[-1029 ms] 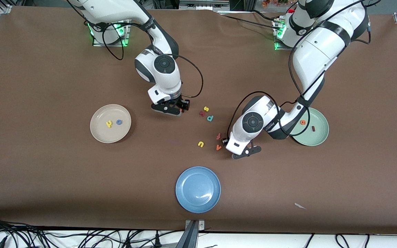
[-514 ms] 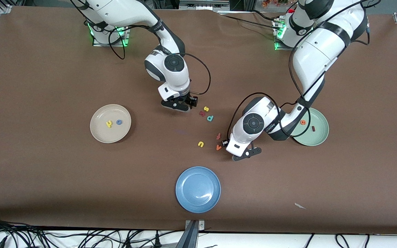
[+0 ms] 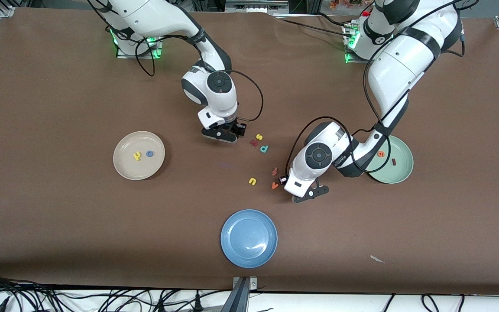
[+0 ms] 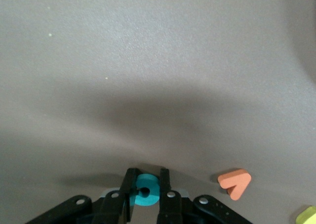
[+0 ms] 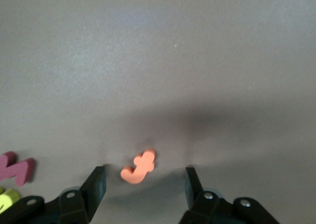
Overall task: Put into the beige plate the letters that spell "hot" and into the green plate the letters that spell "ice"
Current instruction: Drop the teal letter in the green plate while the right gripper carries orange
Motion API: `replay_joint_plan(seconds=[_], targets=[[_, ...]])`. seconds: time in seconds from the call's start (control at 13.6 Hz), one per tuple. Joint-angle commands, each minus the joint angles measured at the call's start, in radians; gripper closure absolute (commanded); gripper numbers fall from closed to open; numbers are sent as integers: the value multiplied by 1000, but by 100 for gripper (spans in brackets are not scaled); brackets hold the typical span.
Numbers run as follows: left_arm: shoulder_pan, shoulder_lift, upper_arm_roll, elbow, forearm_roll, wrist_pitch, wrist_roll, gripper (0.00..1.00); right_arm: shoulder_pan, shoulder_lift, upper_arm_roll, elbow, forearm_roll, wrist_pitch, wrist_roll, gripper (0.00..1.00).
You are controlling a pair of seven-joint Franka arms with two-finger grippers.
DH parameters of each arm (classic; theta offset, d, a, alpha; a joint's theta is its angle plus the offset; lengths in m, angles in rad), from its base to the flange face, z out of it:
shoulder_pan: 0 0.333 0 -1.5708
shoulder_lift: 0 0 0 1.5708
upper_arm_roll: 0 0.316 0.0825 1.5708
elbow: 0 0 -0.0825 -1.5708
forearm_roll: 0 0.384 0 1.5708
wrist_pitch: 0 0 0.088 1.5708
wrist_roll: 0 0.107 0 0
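Landmark: blue plate point(image 3: 248, 238), which lies nearest the front camera.

Left gripper point(image 4: 147, 173): down at the table point(image 3: 59, 216), farther from the front camera than the blue plate and toward the left arm's end. Its fingers are clenched on the teal "c" point(image 4: 147, 192), one on each side. The orange "v" point(image 4: 235, 182) lies just beside the grip but apart from it.

Right gripper point(image 5: 145, 170): low over the table, farther back than the blue plate. Its jaws are released and spread, with the orange "t" point(image 5: 138, 166) lying flat between them and touching neither finger. A maroon letter point(image 5: 15, 167) lies near one finger.

Beige plate point(image 3: 124, 171): toward the right arm's end from the blue plate. It holds the yellow "h" point(image 3: 137, 156) and blue "o" point(image 3: 149, 153).

Green plate point(image 3: 399, 175): toward the left arm's end, partly covered by the left arm. It holds the orange "e" point(image 3: 380, 153) and dark red "i" point(image 3: 393, 162).

Loose between the grippers: yellow "s" point(image 3: 259, 137), teal "p" point(image 3: 264, 148), reddish "f" point(image 3: 274, 171), yellow "u" point(image 3: 252, 181).
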Motion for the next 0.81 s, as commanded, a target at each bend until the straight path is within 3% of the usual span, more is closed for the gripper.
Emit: replay_joint_plan(seconds=[0.0,0.15,0.37,0.73], targets=[[6,-33,7,26,-3,-113,28,100,14,12,-17,19,-28,7,14,27],[35,-67,0,24,-8,-189,88,100,14,18,-17,19,-36,7,15,28],[99,-113,-14,18,-9,-313,183,100,15,26,-17,19,-39,13,17,40],[332,-176,-103,-28,-8,-459,454,100,15,29,-17,18,-45,22,21,86]])
